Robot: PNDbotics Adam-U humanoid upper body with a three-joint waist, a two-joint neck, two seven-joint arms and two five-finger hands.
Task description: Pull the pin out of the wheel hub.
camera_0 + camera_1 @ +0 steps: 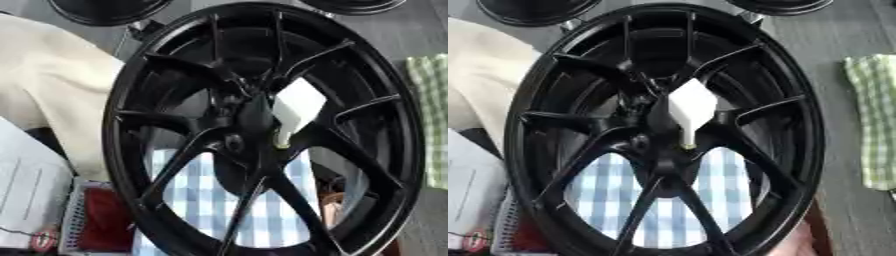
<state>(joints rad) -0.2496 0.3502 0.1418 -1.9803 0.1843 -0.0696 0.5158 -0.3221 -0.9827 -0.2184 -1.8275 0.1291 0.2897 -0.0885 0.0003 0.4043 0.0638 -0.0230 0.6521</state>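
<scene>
A large black wheel (pixel 131 75) with thin spokes fills both views, tilted up towards me. At its hub (pixel 249 125) sits the pin (pixel 297 106): a white blocky head with a narrow white stem running down to a yellowish tip (pixel 686 145) set against the hub just right of its centre. Dark shapes just left of the hub blend into the spokes, and I cannot make them out. Neither of my hands shows in either view.
A cream cloth (pixel 52 75) lies at the left and a green checked cloth (pixel 872 115) at the right. A blue-and-white checked cloth (pixel 605 185) shows through the lower spokes. White paper (pixel 26 190) and a red thing in a white basket (pixel 101 220) sit lower left. Two more black rims (pixel 105 10) stand at the top edge.
</scene>
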